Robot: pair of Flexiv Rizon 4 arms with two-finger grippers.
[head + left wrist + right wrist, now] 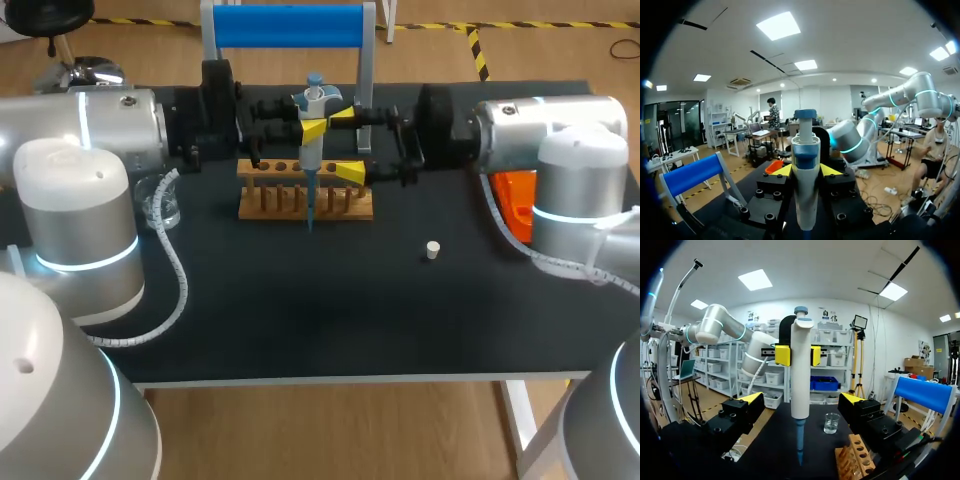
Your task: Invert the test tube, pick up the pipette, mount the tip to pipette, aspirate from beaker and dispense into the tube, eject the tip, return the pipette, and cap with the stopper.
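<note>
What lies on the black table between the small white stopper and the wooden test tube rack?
Nothing: in the head view only bare black table separates the small white stopper from the wooden test tube rack.

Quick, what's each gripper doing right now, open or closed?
Left gripper: closed on the pipette.
Right gripper: open, its fingers either side of the pipette, not touching.

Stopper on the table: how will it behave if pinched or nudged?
The stopper is small, so probably light; a nudge would likely slide it. It looks like a short round plug standing on end; knocked over, it might roll. Being so small, it could pop out of an off-centre pinch.
</note>
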